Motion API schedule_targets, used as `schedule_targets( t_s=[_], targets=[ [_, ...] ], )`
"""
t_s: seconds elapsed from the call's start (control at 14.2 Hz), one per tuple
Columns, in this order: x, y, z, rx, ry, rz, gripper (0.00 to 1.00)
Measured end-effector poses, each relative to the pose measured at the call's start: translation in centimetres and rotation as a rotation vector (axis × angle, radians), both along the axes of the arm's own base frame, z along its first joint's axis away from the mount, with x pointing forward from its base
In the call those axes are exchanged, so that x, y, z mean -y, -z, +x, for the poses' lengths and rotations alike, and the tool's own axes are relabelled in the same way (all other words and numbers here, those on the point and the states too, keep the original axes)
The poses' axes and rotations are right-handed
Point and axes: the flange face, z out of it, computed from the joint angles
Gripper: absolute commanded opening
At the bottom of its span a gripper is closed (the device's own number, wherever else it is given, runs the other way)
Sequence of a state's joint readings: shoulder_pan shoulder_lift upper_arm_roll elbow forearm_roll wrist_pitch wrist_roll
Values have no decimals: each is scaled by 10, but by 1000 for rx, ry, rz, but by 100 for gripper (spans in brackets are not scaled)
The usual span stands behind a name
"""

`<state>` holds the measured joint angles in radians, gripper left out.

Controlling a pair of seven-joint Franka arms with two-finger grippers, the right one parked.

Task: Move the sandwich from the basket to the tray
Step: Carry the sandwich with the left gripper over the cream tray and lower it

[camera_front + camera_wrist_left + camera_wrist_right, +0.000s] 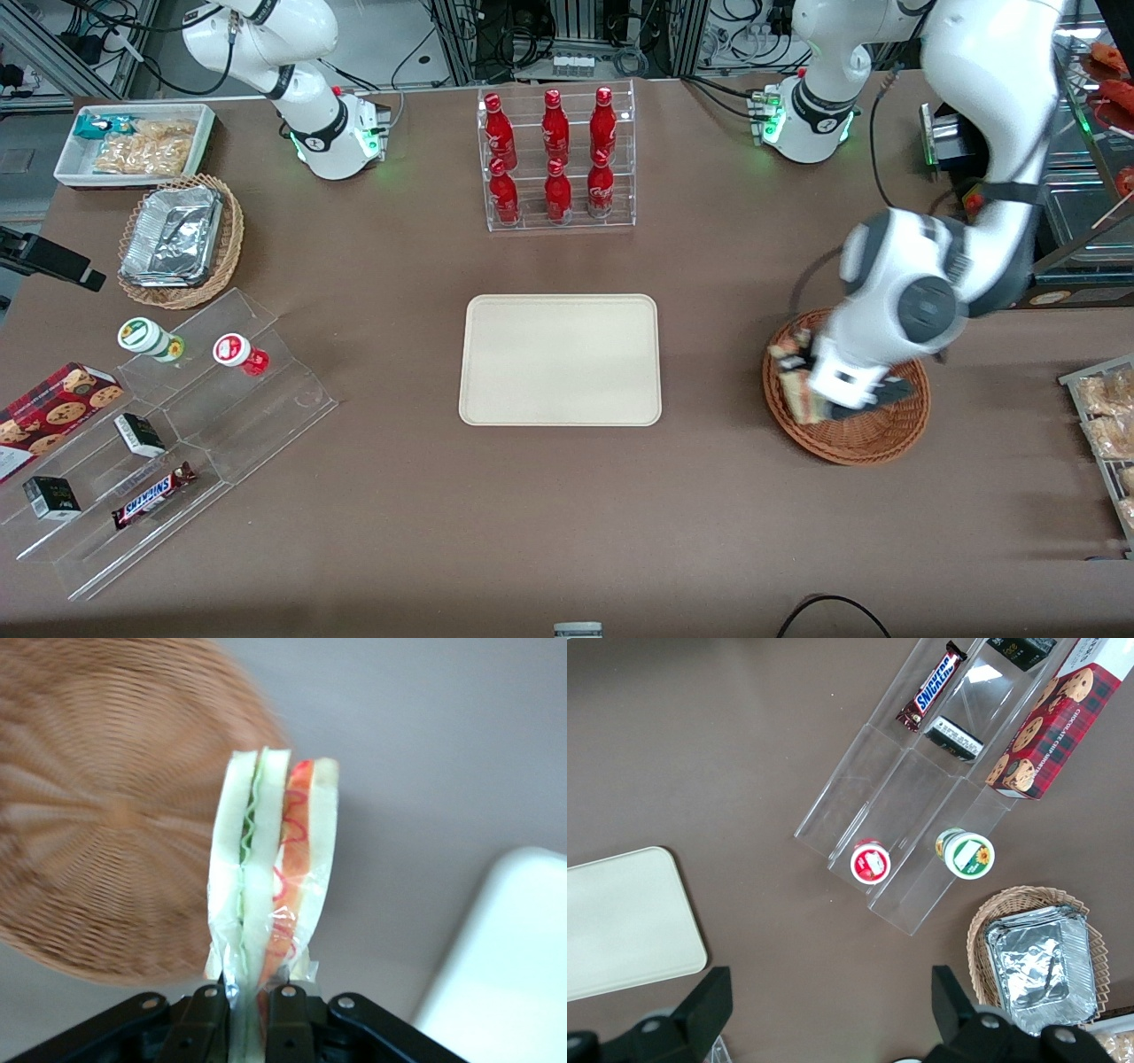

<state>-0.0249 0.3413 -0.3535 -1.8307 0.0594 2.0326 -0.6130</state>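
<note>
Gripper [246, 1010] fingers clamped on sandwich [270, 877] edge, basket [97, 824] below it, tray [505, 966] off beside.

Front camera looks steeply down on the whole counter [372, 532]; both wrist cameras, closer, share its tray [560, 359].

Even, bright overhead light fills the front view, with soft, faint shadows on the bench [399, 532]. Glare flashes off the foil containers [173, 235] at left. In the left wrist view the basket [97, 815] smears with motion blur, while the gripper [247, 1020] clamps a sharper sandwich [266, 868].
</note>
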Motion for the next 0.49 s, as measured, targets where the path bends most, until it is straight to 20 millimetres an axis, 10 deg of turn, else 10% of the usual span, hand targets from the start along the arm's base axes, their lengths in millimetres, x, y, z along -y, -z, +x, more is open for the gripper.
schedule_targets(
  t_s=[0.21,0.49],
  targets=[
    [104,1,-53,-25,150,-28,8],
    [182,27,-75,-46,243,-86,11]
  ],
)
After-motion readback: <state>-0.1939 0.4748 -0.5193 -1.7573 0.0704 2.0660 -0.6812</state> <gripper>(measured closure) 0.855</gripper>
